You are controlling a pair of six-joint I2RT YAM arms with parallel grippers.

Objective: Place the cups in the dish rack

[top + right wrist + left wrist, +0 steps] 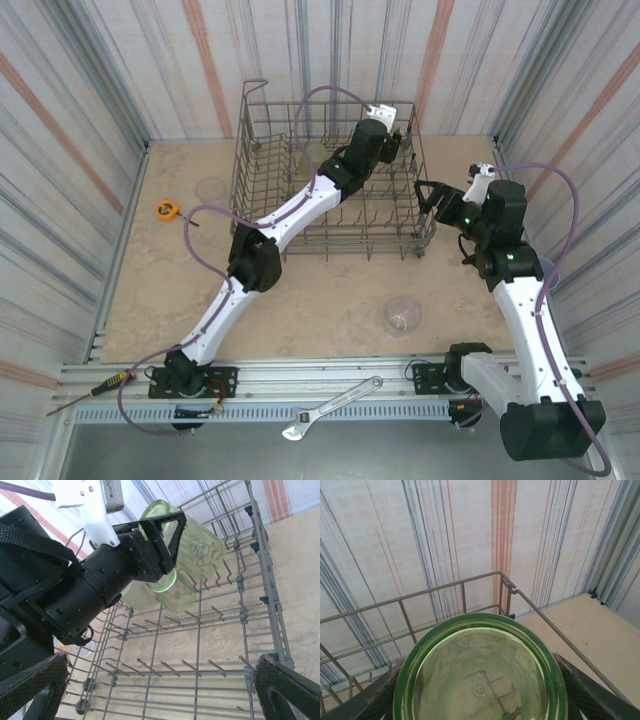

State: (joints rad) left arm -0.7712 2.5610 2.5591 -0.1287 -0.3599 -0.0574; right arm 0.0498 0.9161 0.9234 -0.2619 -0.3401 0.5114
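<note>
I hold the green cup in my left hand, slanting over the dish rack's far tines; my right hand gapes wide, empty.

One cup lies before the dish rack (second cup left).

No word, brand name or number is legible anywhere in the scene. The only sign on show is a small moulded triangle pressed into the base of the translucent green cup, seen close up from the left wrist. Anything inside the triangle is too faint to read.
</note>
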